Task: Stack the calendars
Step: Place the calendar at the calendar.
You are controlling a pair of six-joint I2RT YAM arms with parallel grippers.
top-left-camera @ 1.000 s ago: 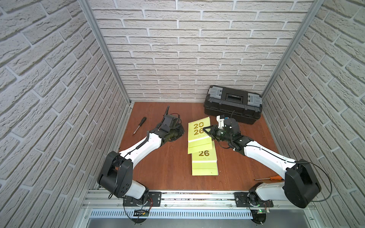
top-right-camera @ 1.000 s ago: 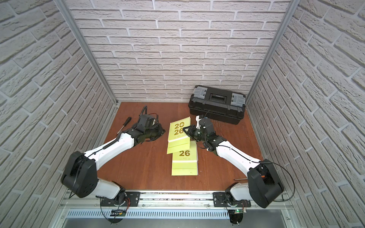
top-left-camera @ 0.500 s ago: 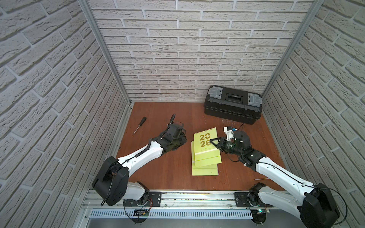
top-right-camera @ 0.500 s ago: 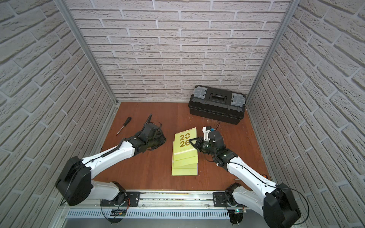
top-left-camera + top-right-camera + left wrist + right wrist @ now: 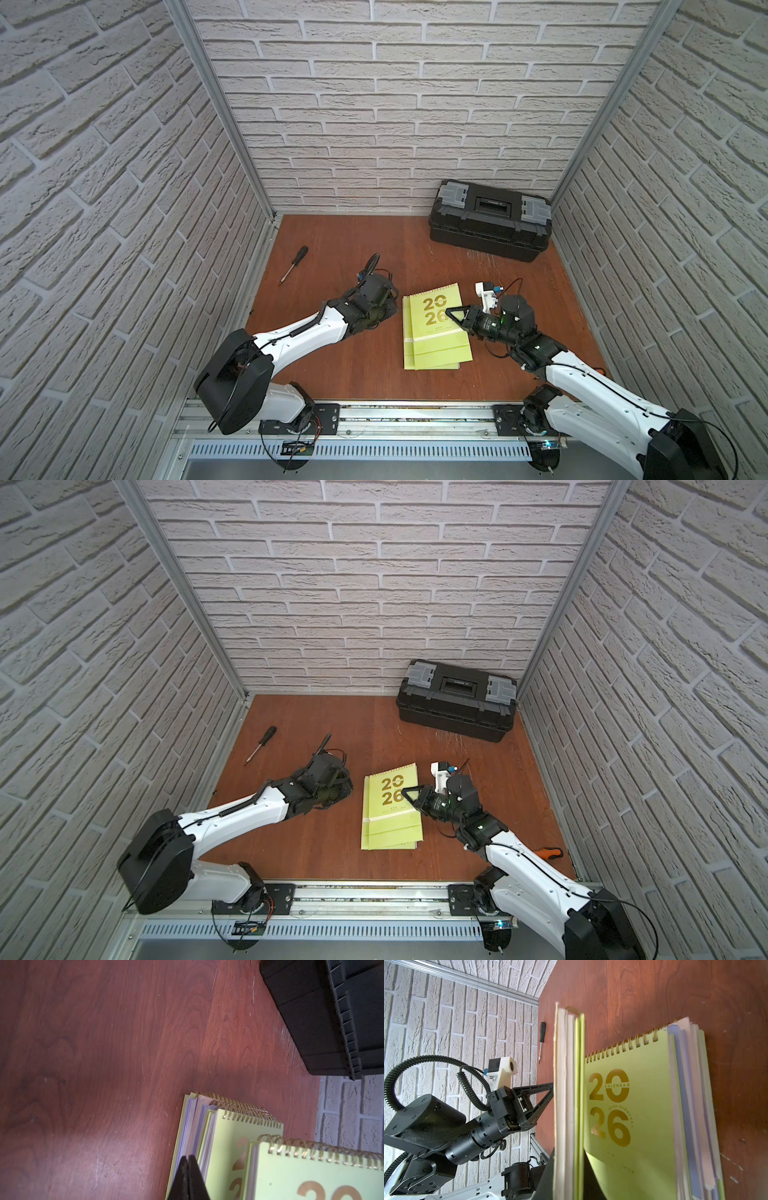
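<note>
Below the right pincer point(image 5: 449, 312), clamped on a lime calendar point(image 5: 566, 1095), the stack point(image 5: 643, 1115) looks crooked; dropping it now risks a slide.

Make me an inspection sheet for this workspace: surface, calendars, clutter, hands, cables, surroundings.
Surface: wood-grain table, lightly scratched.
Job's things: stack of calendars lying flat; one lime-green calendar lifted over it.
Clutter: black toolbox at the back wall; screwdriver; orange-handled tool.
Hands: right hand shut on the lime-green calendar; left hand shut, empty, beside the stack.
Cables: coiled cable looping at the left wrist; no snag seen.
Surroundings: brick walls; metal rail in front.
</note>
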